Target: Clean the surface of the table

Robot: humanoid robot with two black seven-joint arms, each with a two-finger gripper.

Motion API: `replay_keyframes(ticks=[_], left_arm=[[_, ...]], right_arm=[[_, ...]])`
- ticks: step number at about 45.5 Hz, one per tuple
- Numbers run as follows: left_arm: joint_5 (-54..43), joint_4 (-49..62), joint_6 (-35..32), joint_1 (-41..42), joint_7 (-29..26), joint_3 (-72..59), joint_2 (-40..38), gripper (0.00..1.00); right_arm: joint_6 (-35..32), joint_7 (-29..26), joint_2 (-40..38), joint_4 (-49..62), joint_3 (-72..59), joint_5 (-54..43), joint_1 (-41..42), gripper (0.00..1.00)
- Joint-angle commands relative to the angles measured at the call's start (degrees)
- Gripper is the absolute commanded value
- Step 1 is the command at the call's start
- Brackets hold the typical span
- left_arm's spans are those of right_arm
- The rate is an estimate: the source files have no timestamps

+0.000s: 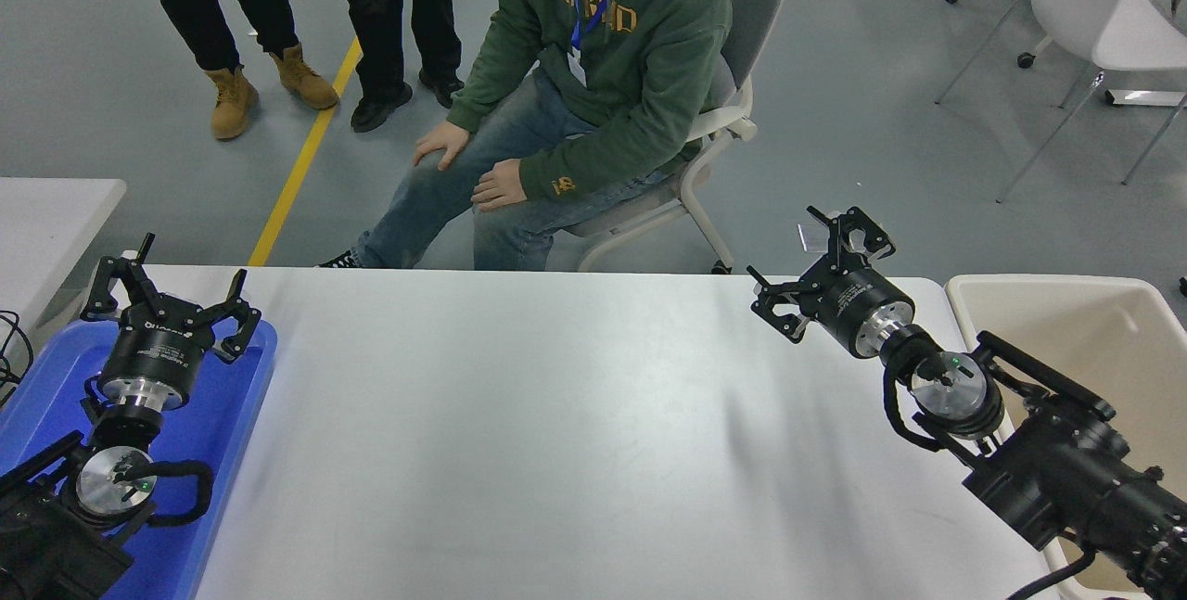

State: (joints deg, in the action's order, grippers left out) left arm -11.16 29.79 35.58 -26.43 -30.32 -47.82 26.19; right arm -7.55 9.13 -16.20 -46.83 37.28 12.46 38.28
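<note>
White table surface point(556, 433), long axis left-right

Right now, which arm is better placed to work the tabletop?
Right. The right gripper hangs open over the table surface near its far right corner; the left gripper sits over the blue tray.

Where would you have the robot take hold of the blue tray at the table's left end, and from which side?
Probably by the raised rim along the long edge of the blue tray that faces the table. The tray is flat and shallow, so only the rim offers a hold. Come from above, one finger inside the rim and one outside. The left claw hangs open over the tray's far end.
</note>
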Motion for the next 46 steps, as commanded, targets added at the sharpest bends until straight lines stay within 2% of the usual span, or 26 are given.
replay_keyframes(ticks=[1,17,24,46], left_arm=[[0.00,0.00,0.01,0.06,0.00,0.01,0.00,1.00],[0.00,0.00,0.01,-0.03,0.00,0.01,0.00,1.00],[0.00,0.00,0.01,0.06,0.00,0.01,0.00,1.00],[0.00,0.00,0.01,0.06,0.00,-0.08,0.00,1.00]], right_arm=[[0.34,3.17,-0.41,0.51,0.34,-9.90,-0.14,1.00],[0.26,9.77,-1.81,1.39,-0.19,-12.37,-0.22,1.00],[0.26,10.03,-1.90,3.32,-0.19,-15.27,-0.22,1.00],[0.34,10.03,-1.64,8.42,-0.37,-15.27,-0.22,1.00]])
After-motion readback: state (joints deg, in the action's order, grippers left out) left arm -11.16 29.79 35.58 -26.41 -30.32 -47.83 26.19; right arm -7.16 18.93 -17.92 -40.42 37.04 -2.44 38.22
